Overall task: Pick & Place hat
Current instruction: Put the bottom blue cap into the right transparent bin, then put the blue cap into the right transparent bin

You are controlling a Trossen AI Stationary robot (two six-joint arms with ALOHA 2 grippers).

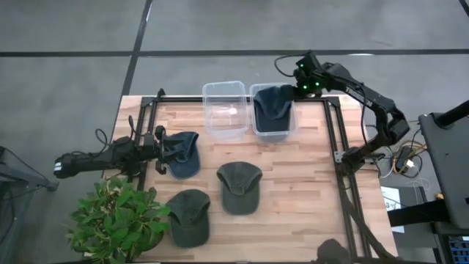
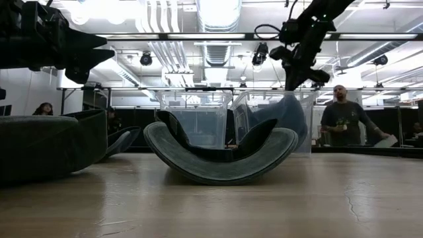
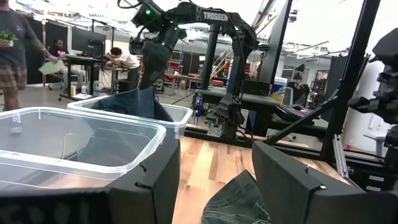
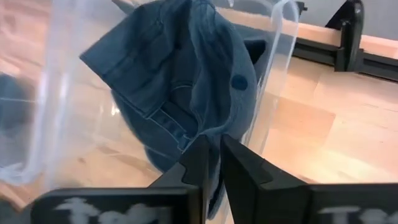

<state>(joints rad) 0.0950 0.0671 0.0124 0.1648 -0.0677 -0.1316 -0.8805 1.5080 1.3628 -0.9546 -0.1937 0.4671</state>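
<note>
The blue hat (image 4: 180, 87) hangs in the right-hand clear bin (image 1: 258, 126) at upper centre of the high view, its back edge pinched by my right gripper (image 4: 211, 163) so it drops inside the walls. My left gripper (image 3: 214, 186), fingers apart, sits over another blue hat (image 1: 183, 152) at left; the neighbouring empty bin (image 1: 224, 110) leaves open room.

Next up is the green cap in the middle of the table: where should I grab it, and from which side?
Take the green cap by its brim, coming straight down. In the low view it lies crown-down with the brim edge curling up off the wood, so one finger should slip under that raised edge. Nothing crowds it.
</note>
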